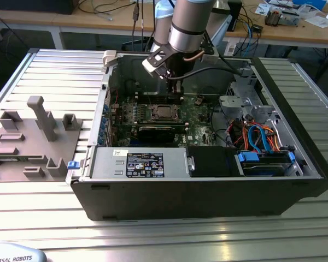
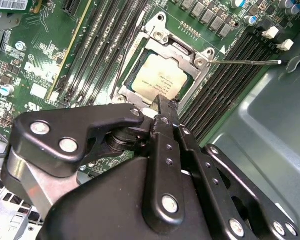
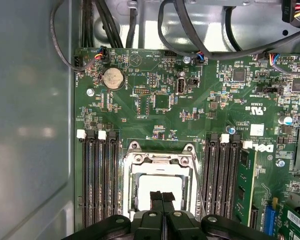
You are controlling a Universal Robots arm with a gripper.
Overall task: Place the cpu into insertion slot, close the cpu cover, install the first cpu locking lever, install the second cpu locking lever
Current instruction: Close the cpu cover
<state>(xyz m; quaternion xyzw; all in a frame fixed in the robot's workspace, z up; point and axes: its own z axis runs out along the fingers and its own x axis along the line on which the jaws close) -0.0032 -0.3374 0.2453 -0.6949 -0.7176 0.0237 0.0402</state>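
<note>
cpu [image 3: 146,186]: partly behind claw [image 3: 162,196] | cpu cover [image 3: 160,159]: one side hidden by claw

**Work Area: Surroundings**

A ribbed silver aluminium-profile table [image 1: 60,71] forms the work surface. Light reflects brightly along its near edge. A grey moulded plastic fixture block [image 1: 27,142] sits at the table edge on the exterior view's left. Behind the far edge stands a light wooden workbench [image 1: 82,22] on a white leg [image 1: 56,37], carrying loose black cables [image 1: 106,8].

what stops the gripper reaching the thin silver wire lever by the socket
Likely yes: the gripper, fingers shut, hangs above the silvery metal cpu cover, and the thin silver wire lever juts out uncovered over black memory slots.
</note>
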